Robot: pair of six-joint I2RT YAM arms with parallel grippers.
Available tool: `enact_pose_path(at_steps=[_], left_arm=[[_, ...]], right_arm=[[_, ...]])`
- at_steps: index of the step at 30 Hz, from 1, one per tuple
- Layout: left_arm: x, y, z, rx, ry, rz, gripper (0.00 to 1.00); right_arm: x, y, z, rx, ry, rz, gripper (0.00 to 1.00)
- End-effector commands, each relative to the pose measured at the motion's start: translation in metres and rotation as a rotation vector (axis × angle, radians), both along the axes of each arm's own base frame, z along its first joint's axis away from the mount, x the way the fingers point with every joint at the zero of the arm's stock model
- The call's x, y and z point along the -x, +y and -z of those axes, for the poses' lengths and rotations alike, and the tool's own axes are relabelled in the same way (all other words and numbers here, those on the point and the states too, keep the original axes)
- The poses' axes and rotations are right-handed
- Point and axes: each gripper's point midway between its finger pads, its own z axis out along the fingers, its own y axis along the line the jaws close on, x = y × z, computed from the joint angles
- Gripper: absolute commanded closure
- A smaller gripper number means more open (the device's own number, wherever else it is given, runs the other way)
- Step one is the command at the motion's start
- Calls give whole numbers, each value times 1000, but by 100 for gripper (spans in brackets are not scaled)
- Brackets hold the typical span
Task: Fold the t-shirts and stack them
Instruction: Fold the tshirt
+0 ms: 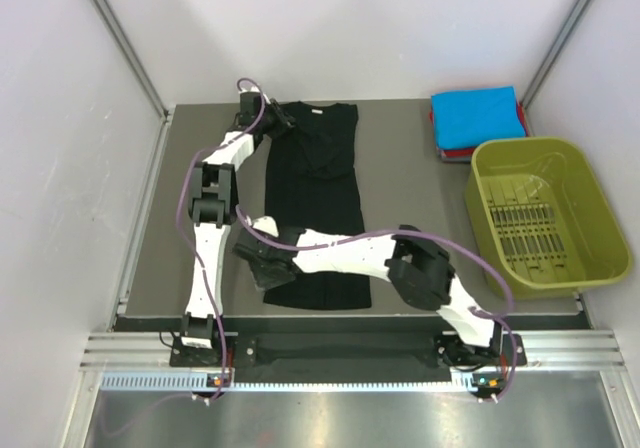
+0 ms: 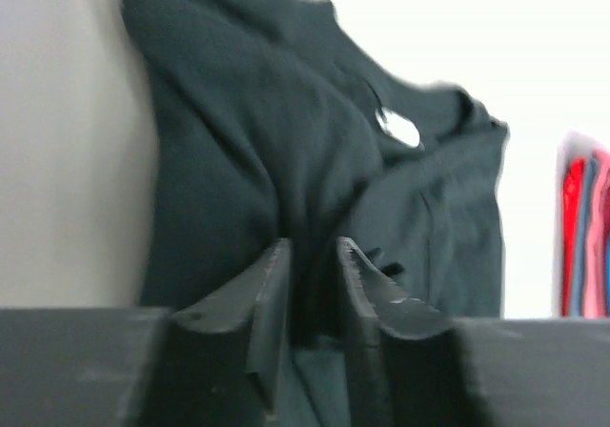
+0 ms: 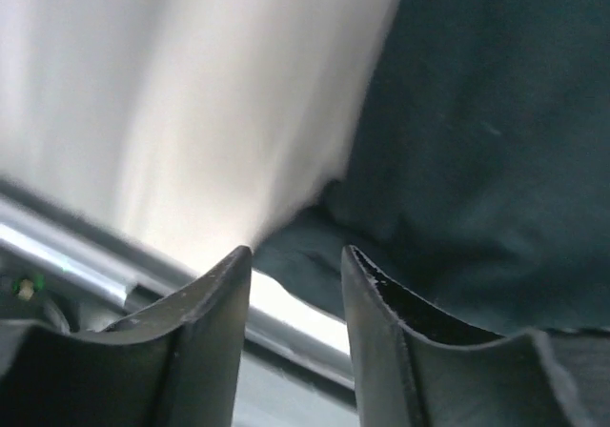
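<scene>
While the left fingers (image 2: 272, 303) stand slightly parted just over the black t-shirt (image 1: 312, 203), no cloth shows pinched between them in the left wrist view — dark fabric simply fills the gap behind. Those fingers sit at the shirt's far left shoulder. The right fingers (image 3: 224, 298) are also apart, with a clear gap between them; they hang at the shirt's near left corner, above its hem edge, gripping nothing that can be seen.

Spread lengthwise on the grey table (image 1: 410, 183), the black t-shirt has been narrowed to a long strip, collar at the far end, hem toward the arm bases. A pale neck label shows inside the collar.

To the right of the shirt stands the olive-green basket (image 1: 545, 216); its slotted floor is visible and nothing lies in it. Just beyond the basket, touching its far rim in the overhead view, sits a stack of folded shirts — a bright blue t-shirt (image 1: 478, 116) on top, a red t-shirt (image 1: 457, 154) showing only as a thin edge beneath.

Both wrist views are blurred. The right arm (image 1: 400, 258) crosses over the shirt's near end and hides part of the hem.
</scene>
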Motion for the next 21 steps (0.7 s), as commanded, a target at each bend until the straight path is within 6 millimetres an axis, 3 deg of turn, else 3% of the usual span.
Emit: enact_pose_path(at_steps=[1,2,3,4,5,6,7,8,9,10,11,12,13,14,15,16,17,18,19,20,21], left_arm=[[25,-11,-83,-37,-90,121,66],[34,-5,-75,-48,-58,122,64],[39,-3,-95,-64,-89,129,54],[44,1,-98,-71,-83,130,52],[52,6,-92,-85,-53,123,51],[58,11,-107,-113,-68,115,51],[66,16,-100,-136,-37,105,51],[72,20,-102,-160,-28,94,51],[84,31,-107,-212,8,66,51],[97,37,-96,-238,59,58,51],[109,43,-91,-263,104,47,51],[128,54,-95,-303,162,16,51],[152,56,-78,-313,247,18,52],[171,55,-91,-298,260,19,52],[189,49,-90,-275,278,56,53],[222,52,-59,-289,371,61,53],[241,50,-54,-303,393,58,53],[258,51,-74,-314,341,48,53],[290,53,-48,-335,405,58,53],[306,50,-47,-355,406,65,53],[321,51,-60,-371,369,63,52]], right_arm=[[-12,-10,-89,-148,-124,-26,55],[-8,-24,-84,-121,-121,-31,54],[-8,-31,-88,-119,-131,-33,54],[-7,-40,-109,-155,-151,-31,54],[-4,-54,-101,-132,-147,-36,54],[-7,-65,-104,-130,-151,-31,54],[-6,-73,-120,-170,-152,-34,54],[-8,-83,-121,-173,-150,-29,54],[-13,-105,-118,-160,-151,-9,54],[-16,-116,-116,-159,-146,2,55],[-15,-135,-99,-118,-121,11,55],[-23,-152,-107,-139,-125,44,55],[-24,-159,-105,-155,-112,52,55],[-19,-179,-84,-124,-80,72,55],[-28,-195,-80,-129,-69,121,55],[-29,-204,-87,-171,-70,143,55],[-26,-224,-69,-132,-47,169,55],[-34,-239,-72,-142,-57,217,55],[-34,-251,-66,-125,-48,239,55],[-31,-263,-55,-99,-33,249,55],[-34,-271,-55,-108,-34,275,55]])
